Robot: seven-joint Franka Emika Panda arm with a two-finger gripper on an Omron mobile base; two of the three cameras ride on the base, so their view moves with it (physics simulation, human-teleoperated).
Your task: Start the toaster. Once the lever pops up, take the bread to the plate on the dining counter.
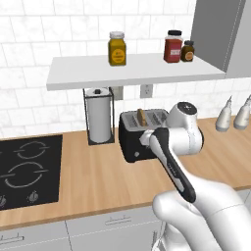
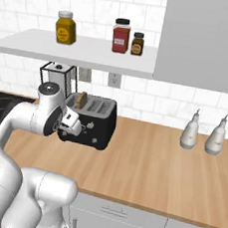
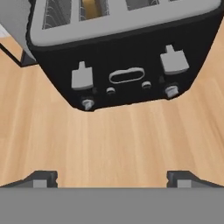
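Observation:
The black toaster stands on the wood counter by the wall. The bread stands upright in one of its left slots, its top edge poking out. My gripper is open and empty, hovering low over the counter just in front of the toaster's face. On that face, in the hand view, are a left lever, a right lever and small knobs and buttons. The plate and the dining counter are out of view.
A paper towel holder stands just left of the toaster, and a black cooktop lies further left. Two white bottles stand to the right. A shelf with jars hangs above the toaster.

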